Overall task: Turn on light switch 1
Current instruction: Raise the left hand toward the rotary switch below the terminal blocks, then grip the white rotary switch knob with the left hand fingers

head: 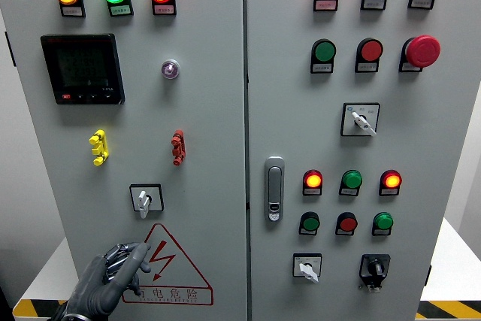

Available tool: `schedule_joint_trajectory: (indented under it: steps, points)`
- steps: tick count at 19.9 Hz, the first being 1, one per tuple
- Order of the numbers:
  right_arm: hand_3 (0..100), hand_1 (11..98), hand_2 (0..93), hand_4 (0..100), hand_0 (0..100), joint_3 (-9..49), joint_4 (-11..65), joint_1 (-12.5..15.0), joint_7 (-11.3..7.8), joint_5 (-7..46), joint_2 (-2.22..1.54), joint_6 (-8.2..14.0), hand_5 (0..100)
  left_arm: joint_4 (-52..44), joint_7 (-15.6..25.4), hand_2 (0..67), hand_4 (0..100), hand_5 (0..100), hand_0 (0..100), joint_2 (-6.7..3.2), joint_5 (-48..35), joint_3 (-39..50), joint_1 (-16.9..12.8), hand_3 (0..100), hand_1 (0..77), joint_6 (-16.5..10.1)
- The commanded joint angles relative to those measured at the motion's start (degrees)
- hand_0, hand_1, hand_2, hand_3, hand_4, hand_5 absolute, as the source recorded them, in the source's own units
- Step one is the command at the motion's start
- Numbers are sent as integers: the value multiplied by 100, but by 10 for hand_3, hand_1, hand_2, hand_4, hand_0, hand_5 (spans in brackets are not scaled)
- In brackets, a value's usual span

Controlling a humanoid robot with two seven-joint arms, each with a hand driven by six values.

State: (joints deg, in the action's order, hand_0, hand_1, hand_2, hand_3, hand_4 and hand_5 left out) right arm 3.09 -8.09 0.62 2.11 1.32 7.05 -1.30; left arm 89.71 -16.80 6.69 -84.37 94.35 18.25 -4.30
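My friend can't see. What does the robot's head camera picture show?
A grey robot left hand with relaxed fingers reaches up at a grey control cabinet, just below a small rotary switch. Above are glowing lights and a dark display; beside the hand, to its right, is a warning triangle.

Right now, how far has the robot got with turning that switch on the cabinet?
Nothing looks done yet: the small rotary switch on the left door is untouched. In hand is the approach: the left hand, fingers relaxed and holding nothing, is raised below that switch, over the edge of the red warning triangle. Left to do: reach the knob, grasp it and turn it. The right hand is out of view.
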Motion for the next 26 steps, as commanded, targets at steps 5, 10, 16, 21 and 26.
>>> schedule_joint_trajectory:
  steps: [5, 10, 16, 21, 26]
  points:
    - [198, 196, 0, 194, 0, 7, 0, 0, 0, 0, 7, -2, 105, 327, -490, 386, 906, 754, 0, 8, 0, -75, 223, 706, 388, 209]
    - [198, 199, 0, 194, 0, -2, 0, 0, 0, 0, 7, 7, 105, 442, -860, 395, 899, 717, 0, 8, -131, -189, 373, 699, 393, 737]
    - [198, 199, 0, 194, 0, 7, 0, 0, 0, 0, 7, -2, 105, 433, -869, 410, 892, 687, 0, 8, -545, -294, 425, 703, 434, 948]
    - [198, 199, 0, 194, 0, -1, 0, 0, 0, 0, 7, -2, 105, 415, -878, 420, 891, 695, 0, 8, -554, -400, 575, 708, 519, 1343]
    - [198, 196, 0, 194, 0, -2, 0, 0, 0, 0, 7, 7, 105, 424, -983, 428, 890, 709, 0, 8, -554, -453, 636, 711, 570, 1467]
